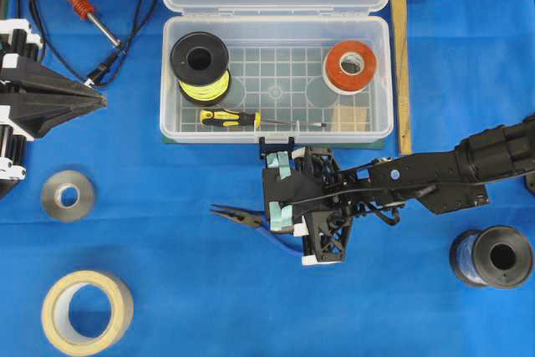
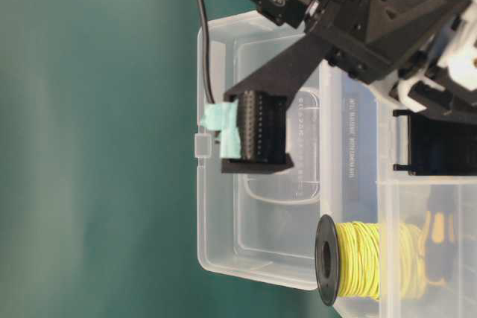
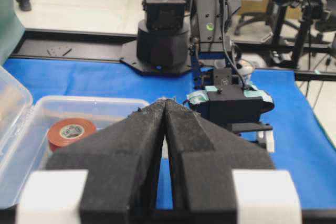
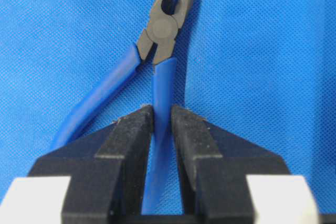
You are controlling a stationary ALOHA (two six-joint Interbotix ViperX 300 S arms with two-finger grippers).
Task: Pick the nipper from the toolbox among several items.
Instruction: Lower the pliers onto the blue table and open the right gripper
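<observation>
- The nipper (image 4: pixel 160 66) lies flat on the blue-covered desk (image 1: pixel 167 290), outside the toolbox (image 1: pixel 276 81) and just in front of its front wall, pointed jaws away from the right wrist.
- Judged by looks: stiff metal, small but dense, with smooth blue handle sleeves that may slip. The two handles splay apart, so a pinch on one alone lets the tool pivot.
- The best hold is probably across one handle near the joint, or both together.
- The right end effector (image 4: pixel 161 116) straddles one handle at a narrow gap; whether its pads are pressing or have let go, I cannot tell.
- The left end effector (image 3: pixel 165 129) is closed on nothing, well apart at the desk's left edge.
- In the toolbox: wire spool (image 1: pixel 201 62), tape roll (image 1: pixel 349 65), screwdriver (image 1: pixel 230 118).
</observation>
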